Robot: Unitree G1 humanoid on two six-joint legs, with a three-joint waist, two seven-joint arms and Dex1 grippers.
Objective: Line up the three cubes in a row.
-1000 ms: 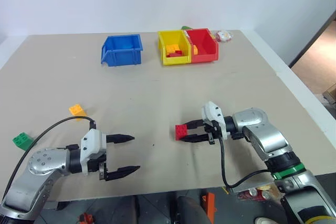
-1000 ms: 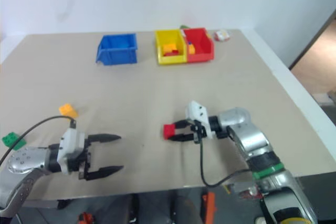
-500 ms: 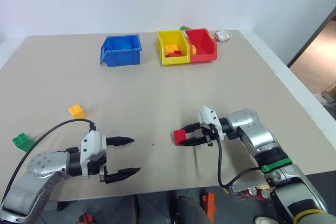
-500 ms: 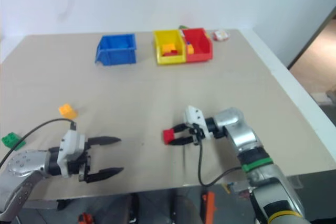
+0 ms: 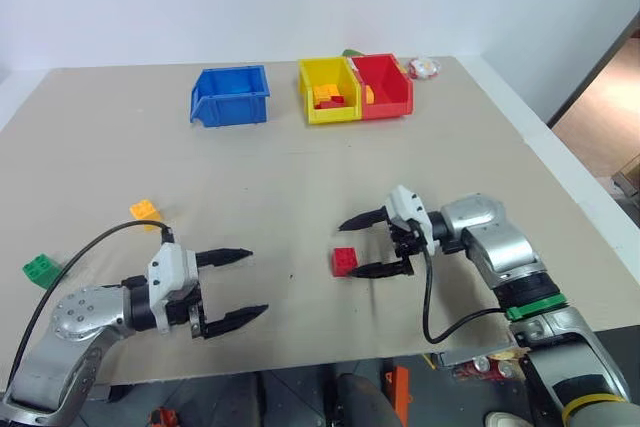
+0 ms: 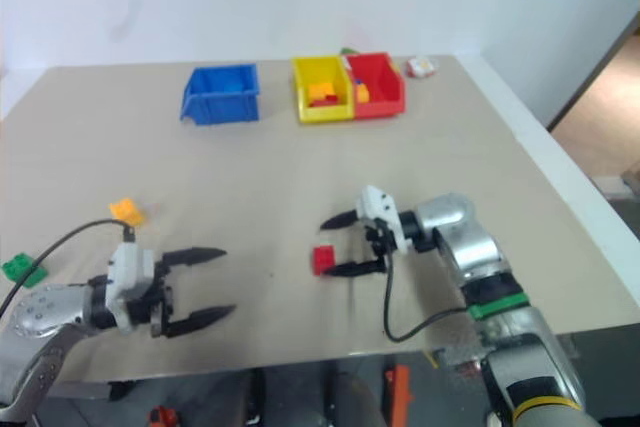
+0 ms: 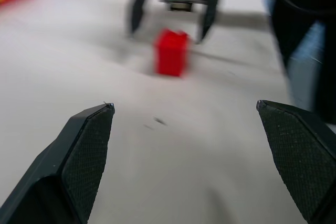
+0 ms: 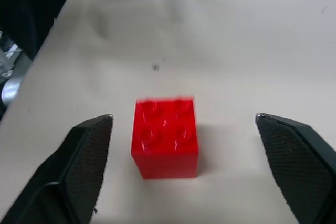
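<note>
Right claw [image 5: 371, 243]: fingers spread wide, gripping nothing. The small red studded plastic brick [image 5: 345, 261] sits on the beige desk [image 5: 300, 177] just beside the tip of the near finger, apart from both. Right wrist view looks down on the brick's studded top [image 8: 165, 137], lying between the two fingers with bare desk on each side.

Left claw [image 5: 238, 285]: also wide, empty, near the desk's near edge at left. Left wrist view catches the red brick beyond its fingertips with the right claw's fingers behind it, and a dark-clothed person [image 7: 304, 30] past the desk edge.

Small yellow-orange studded brick [image 5: 146, 210] lies beyond and slightly left of the left claw; small green studded brick [image 5: 41, 269] further left, near the desk's left edge. All three well apart, no row.

Far side: blue plastic bin [image 5: 232, 95], yellow plastic bin [image 5: 329, 90] and red plastic bin [image 5: 386, 85], the last two touching.
</note>
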